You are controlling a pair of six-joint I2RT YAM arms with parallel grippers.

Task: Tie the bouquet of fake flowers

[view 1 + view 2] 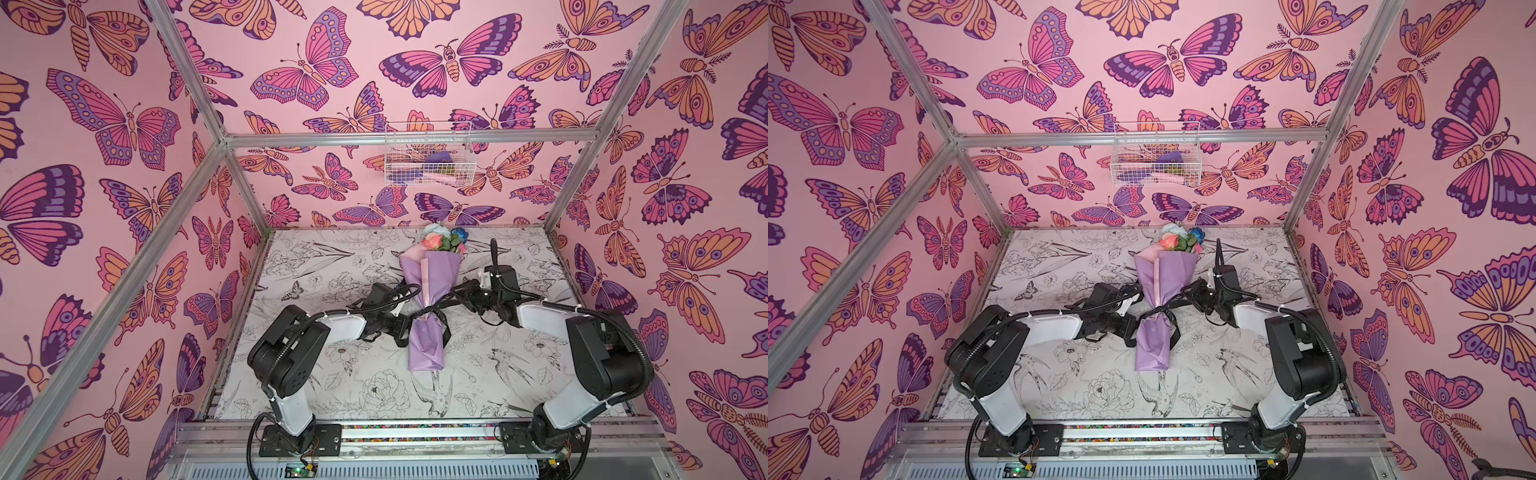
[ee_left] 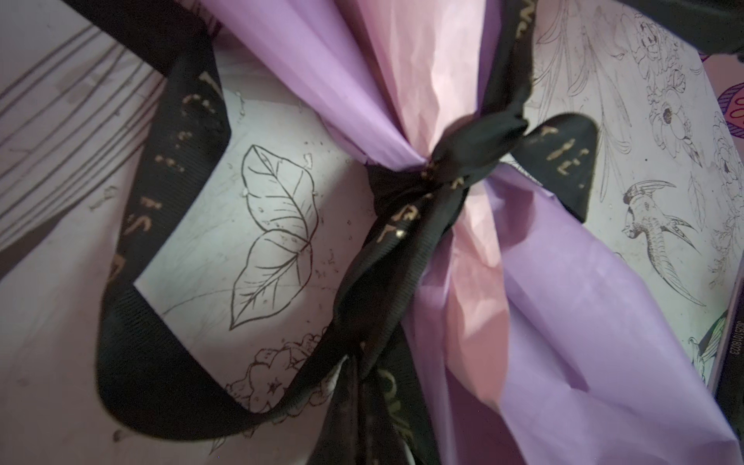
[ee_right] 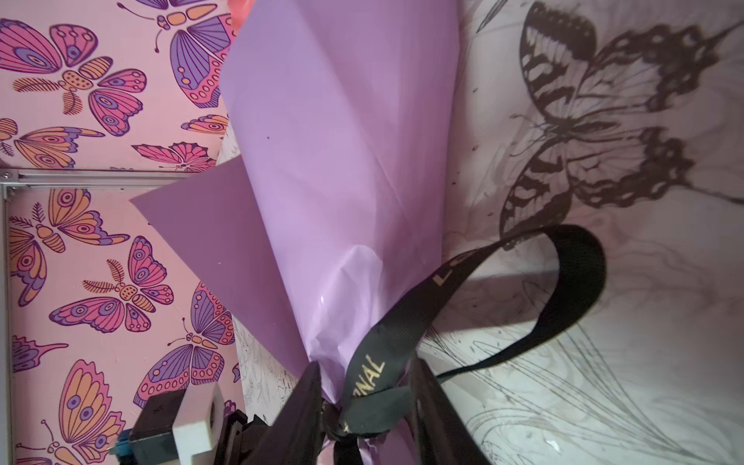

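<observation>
Left gripper [image 1: 400, 332]: clenching, apparently on a strand of the black ribbon [image 2: 161, 161], whose loop is running in towards it in the left wrist view; sitting at 9 o'clock of the knot [image 1: 431, 312].
Right gripper [image 3: 366, 374]: standing with jaws apart on either side of the ribbon just by the knot. I cannot tell whether it is pinching or only straddling. It is sitting at 2 o'clock of the knot in both top views.
Bouquet of fake flowers [image 1: 432, 282]: lying flat at mid-bench [image 1: 332, 374], between the two grippers, wearing lilac paper with a pink inner sheet.
Orientation: long axis running 12 to 6 o'clock, leaning a touch towards 1. The blooms [image 1: 441, 242] are pointing to 12, away from the arm bases, and the wrapped stem end is pointing to 6.
Progress, done: the ribbon is girdling the waist of the wrap and showing a knot, which is cinching the paper in.
Progress, left: by judgement, the loops are awaiting drawing up into a bow or a final tightening, with both grippers then letting go.
</observation>
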